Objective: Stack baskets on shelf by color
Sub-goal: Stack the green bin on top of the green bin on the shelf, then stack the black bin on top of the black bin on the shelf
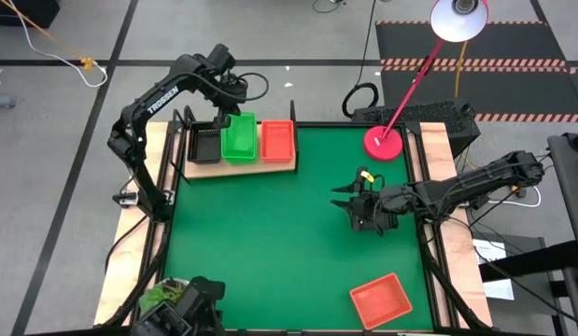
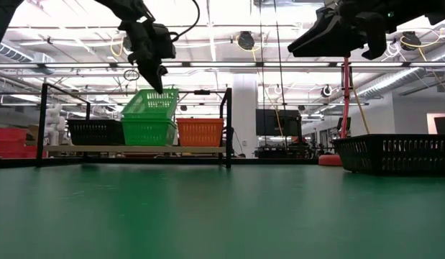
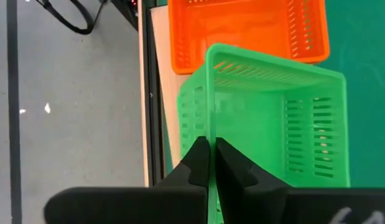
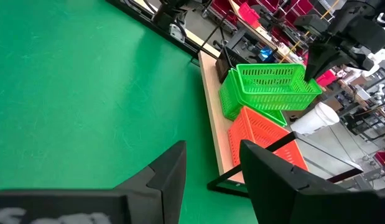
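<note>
The shelf point(image 1: 240, 166) lay along the far edge of the green mat point(image 1: 289, 243), toward its left corner; on it sat black point(image 1: 206, 145), green point(image 2: 149, 132) and orange point(image 1: 277, 141) baskets abreast; the left gripper point(image 2: 156, 80) was clamped on the rim of a tilted green basket point(image 2: 152, 103) above the green one; a red-orange basket point(image 1: 381, 301) sat near the front right corner; the right gripper point(image 1: 347, 201) hovered mid-mat, fingers apart, empty.

White capital letters reading "TROSSEN" run along the dark left arm point(image 1: 162, 101) in the high view, small and probably the only legible text anywhere.
</note>
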